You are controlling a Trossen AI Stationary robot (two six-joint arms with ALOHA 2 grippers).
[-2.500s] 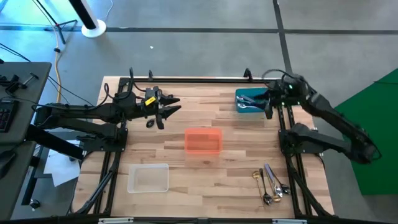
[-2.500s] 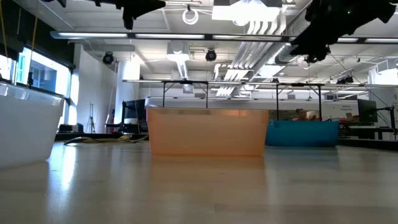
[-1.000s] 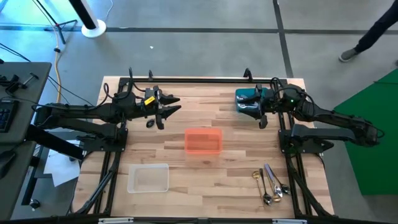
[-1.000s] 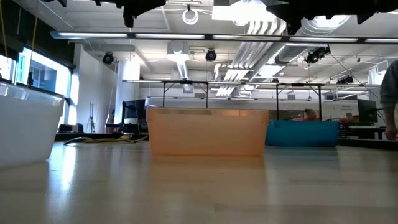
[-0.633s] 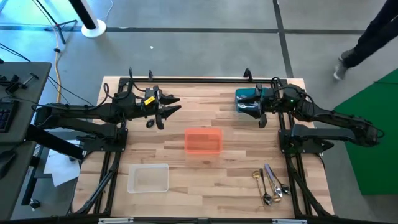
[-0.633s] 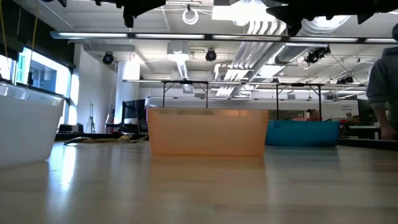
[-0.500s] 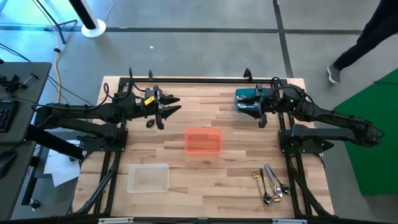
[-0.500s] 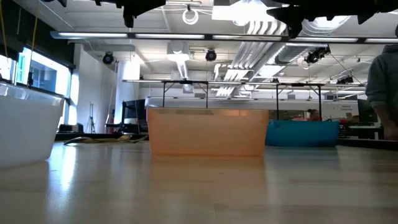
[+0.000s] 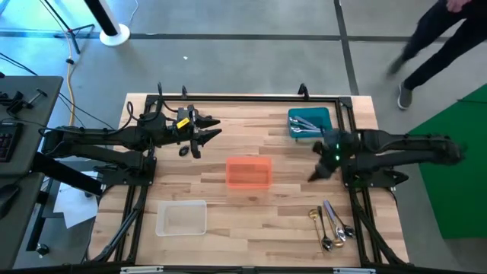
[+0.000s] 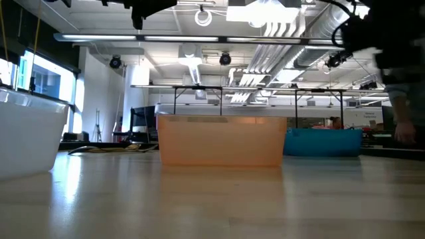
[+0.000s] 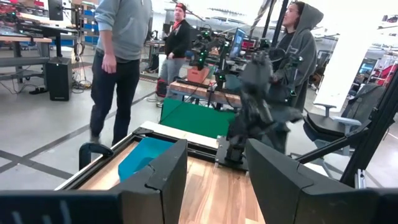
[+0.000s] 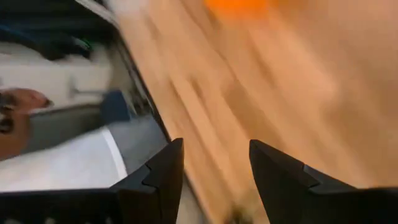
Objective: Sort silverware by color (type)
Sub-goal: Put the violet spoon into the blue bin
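Right gripper over bare wood between blue bin and silverware, fingers apart and empty, left gripper parked far left, fingers apart, silverware clustered at near right table edge, more pieces inside blue bin.

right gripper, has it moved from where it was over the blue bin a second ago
Yes. In the high view the right gripper has left the blue bin and swung toward the table's near side, now open over bare wood between that bin and the loose silverware.
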